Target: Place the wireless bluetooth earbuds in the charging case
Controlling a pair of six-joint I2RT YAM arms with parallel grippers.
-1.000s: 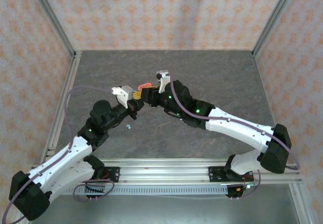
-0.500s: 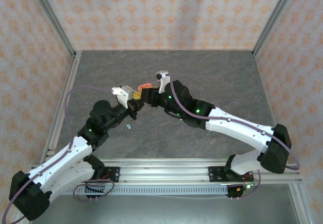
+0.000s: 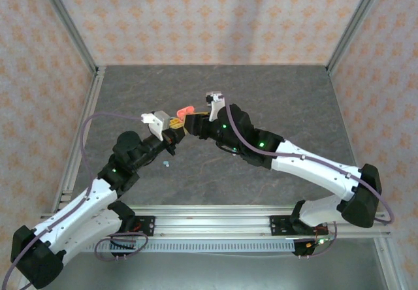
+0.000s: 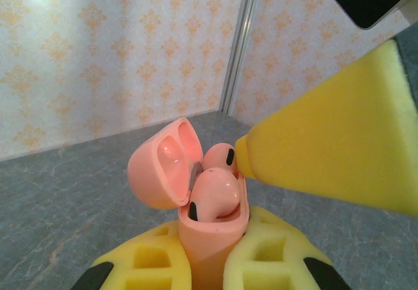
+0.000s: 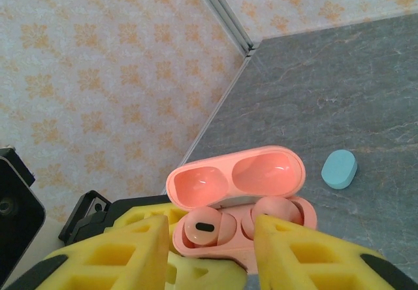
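Low in the centre of the left wrist view, the left gripper [image 4: 208,267] is clamped on the salmon charging case [image 4: 204,238], its lid [image 4: 160,166] tipped back and both salmon earbuds [image 4: 212,195] sitting in its wells. The right gripper [image 5: 210,241] has its fingers parted, one pad [image 4: 326,153] touching the rear bud [image 4: 221,156]. Best to press each bud gently straight down until flush, holding the case upright.

Grey marbled tabletop [image 3: 274,107], orange-patterned wallpaper walls [image 3: 196,16], aluminium corner post [image 5: 224,12], slotted rail [image 3: 215,219] at near edge
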